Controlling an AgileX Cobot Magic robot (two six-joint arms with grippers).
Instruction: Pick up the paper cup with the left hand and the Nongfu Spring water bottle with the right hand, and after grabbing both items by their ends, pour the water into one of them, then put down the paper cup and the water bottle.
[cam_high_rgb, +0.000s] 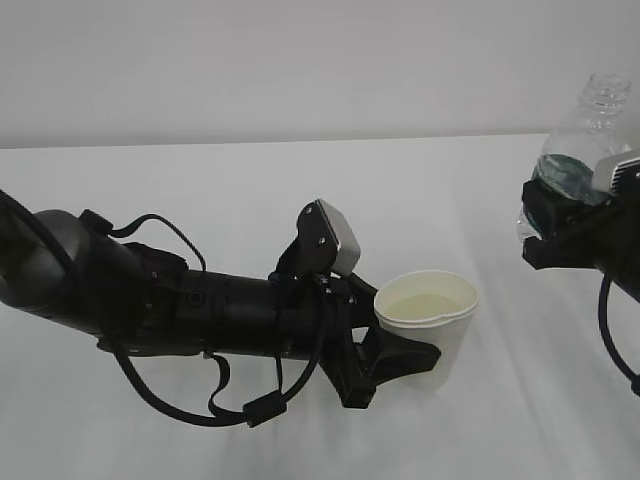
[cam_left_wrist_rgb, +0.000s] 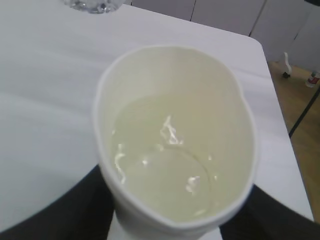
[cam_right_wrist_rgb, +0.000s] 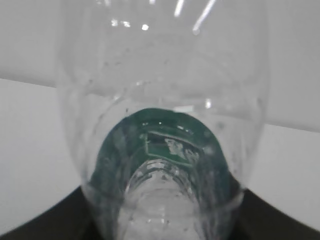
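Nongfu Spring water bottle (cam_high_rgb: 588, 140) stood almost upright at your far right, mouth up, your right hand (cam_high_rgb: 562, 232) clamped around its lower half. Paper cup (cam_high_rgb: 428, 322) stood upright, rim up, holding water (cam_left_wrist_rgb: 165, 165), squeezed in your left hand (cam_high_rgb: 392, 352).

- We see an off-white paper cup (cam_high_rgb: 428, 312) with a cream inside and pale, glinting water (cam_left_wrist_rgb: 162, 175).
- We see a clear bottle (cam_high_rgb: 585, 135) with a dark green label.
- We see a black left arm (cam_high_rgb: 150, 295) with a grey plate (cam_high_rgb: 338, 240).
- The tabletop (cam_high_rgb: 250, 190) is white.
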